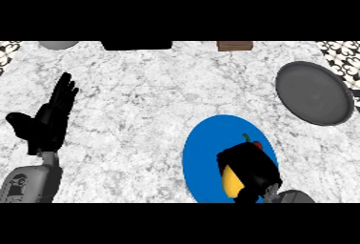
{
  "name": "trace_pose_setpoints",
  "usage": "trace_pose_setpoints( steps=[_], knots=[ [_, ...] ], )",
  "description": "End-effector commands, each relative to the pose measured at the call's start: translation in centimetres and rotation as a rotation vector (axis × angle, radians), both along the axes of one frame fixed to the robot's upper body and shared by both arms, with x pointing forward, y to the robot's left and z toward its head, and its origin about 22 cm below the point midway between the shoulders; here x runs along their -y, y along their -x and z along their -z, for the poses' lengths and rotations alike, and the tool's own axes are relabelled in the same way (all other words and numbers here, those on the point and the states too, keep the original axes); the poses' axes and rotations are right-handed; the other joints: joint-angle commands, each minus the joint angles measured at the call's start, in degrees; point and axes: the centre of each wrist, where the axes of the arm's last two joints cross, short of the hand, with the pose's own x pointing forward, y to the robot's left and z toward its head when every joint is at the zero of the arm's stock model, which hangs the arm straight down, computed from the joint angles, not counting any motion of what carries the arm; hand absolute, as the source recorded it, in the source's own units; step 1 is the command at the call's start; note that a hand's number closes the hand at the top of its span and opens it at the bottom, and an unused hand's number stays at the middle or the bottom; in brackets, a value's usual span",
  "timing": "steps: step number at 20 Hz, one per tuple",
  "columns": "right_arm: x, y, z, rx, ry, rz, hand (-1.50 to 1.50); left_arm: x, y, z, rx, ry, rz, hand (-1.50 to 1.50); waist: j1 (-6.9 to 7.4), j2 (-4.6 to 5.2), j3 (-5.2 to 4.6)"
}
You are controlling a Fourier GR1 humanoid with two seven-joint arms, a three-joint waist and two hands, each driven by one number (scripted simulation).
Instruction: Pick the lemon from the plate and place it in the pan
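Observation:
A blue plate lies on the marble counter at the lower right. My right hand hangs over its right half with fingers curled round a yellow lemon, which shows only at the hand's lower left. A small red and green item peeks out just above the hand on the plate. The dark grey pan sits apart at the upper right, with nothing in it. At the left edge my left hand rests open, fingers up.
Along the counter's back edge stand a grey round object, a black block and a brown box. Patterned tiles show at both top corners.

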Motion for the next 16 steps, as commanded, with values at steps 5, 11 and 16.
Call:
trace_pose_setpoints(
  steps=[5, 11, 16],
  knots=[
    [3.7, 5.4, -7.1, 0.469, -0.208, 0.070, 1.50, -1.0, 0.5, 0.1, 0.006, -0.002, -0.015, 0.00, -0.34, -0.02, 0.03],
    [8.7, 6.3, -8.6, 0.594, -0.265, 0.212, 1.50, 1.4, -0.2, 0.0, 0.011, -0.005, 0.009, 0.00, 1.05, 0.58, 0.04],
    [11.0, 3.1, -10.4, 0.579, -0.520, 0.343, 1.50, 1.6, -1.1, -0.5, 0.022, 0.021, 0.042, 0.00, 2.04, 0.93, 0.02]
  ],
)
